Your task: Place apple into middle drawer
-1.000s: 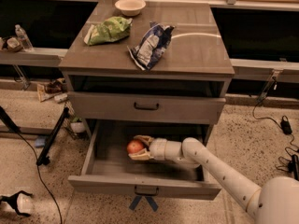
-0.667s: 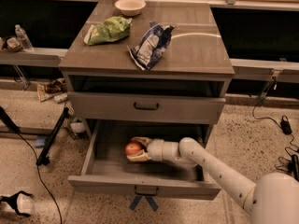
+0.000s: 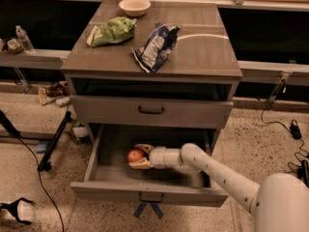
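The apple (image 3: pixel 136 155), small and orange-red, is inside the open middle drawer (image 3: pixel 149 190), left of centre, low near the drawer floor. My gripper (image 3: pixel 139 157) reaches in from the right on a white arm, with its two cream fingers (image 3: pixel 143 148) above and below the apple, opening around it. The drawer is pulled well out, and its black handle (image 3: pixel 150 197) shows on the front. The drawer front above it (image 3: pixel 151 111) is shut.
On the cabinet top lie a green bag (image 3: pixel 112 31), a blue-white chip bag (image 3: pixel 155 46) and a cream bowl (image 3: pixel 134 6). A black stand leg (image 3: pixel 54 141) and clutter sit on the floor at left. Cables lie at right.
My gripper has moved a little left and lower inside the drawer, with the apple still between its fingers. The drawer has not moved.
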Robot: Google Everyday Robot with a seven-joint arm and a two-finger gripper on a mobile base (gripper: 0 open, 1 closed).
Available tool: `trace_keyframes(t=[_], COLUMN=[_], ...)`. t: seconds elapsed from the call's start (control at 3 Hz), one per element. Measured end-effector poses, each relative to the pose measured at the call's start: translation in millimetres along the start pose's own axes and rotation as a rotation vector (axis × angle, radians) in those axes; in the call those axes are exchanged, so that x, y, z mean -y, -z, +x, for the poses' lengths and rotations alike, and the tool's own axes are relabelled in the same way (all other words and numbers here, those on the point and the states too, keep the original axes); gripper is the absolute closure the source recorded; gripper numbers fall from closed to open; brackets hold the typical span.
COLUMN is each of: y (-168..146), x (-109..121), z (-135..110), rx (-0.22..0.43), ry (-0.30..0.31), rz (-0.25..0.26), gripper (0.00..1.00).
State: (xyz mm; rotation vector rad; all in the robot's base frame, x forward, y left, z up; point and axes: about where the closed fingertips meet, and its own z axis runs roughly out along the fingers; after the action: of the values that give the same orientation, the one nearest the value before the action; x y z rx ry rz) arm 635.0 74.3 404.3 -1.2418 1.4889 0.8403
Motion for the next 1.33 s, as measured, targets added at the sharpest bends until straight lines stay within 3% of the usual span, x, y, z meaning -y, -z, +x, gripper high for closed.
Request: trace_keyframes(t=[0.33, 0.67, 1.0, 1.33], y=[-1, 7, 18, 59], x=[-3, -2, 1, 9], z=[1, -2, -6, -20], rx=[-0.027, -0.052, -0.068, -0.084], ry=[-0.012, -0.029, -0.042, -0.101], rz=[-0.008, -0.002, 0.019, 0.088], gripper=[0.05, 0.0, 0.0, 0.17])
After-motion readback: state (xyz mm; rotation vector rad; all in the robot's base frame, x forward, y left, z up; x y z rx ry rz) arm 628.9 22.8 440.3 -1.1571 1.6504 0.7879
